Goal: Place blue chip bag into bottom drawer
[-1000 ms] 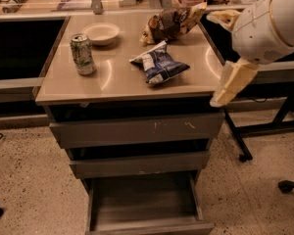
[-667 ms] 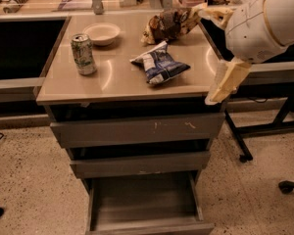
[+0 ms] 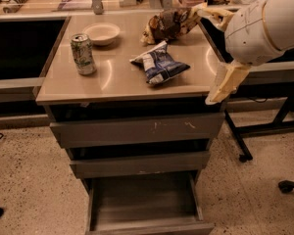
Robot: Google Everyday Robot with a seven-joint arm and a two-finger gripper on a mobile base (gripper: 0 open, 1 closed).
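Your claw (image 3: 224, 84) hangs just off the tabletop's (image 3: 112, 80) front right corner, pointing down; it is wide open. The blue bag (image 3: 159, 64) lies flat on the tabletop, right of centre, apart from the claw. Behind it sits a brown bag (image 3: 166, 24); a can (image 3: 83, 54) and a bowl (image 3: 102, 33) stand to the left. Below, the bottom drawer (image 3: 142, 199) is pulled open, and the two drawers above it are shut.
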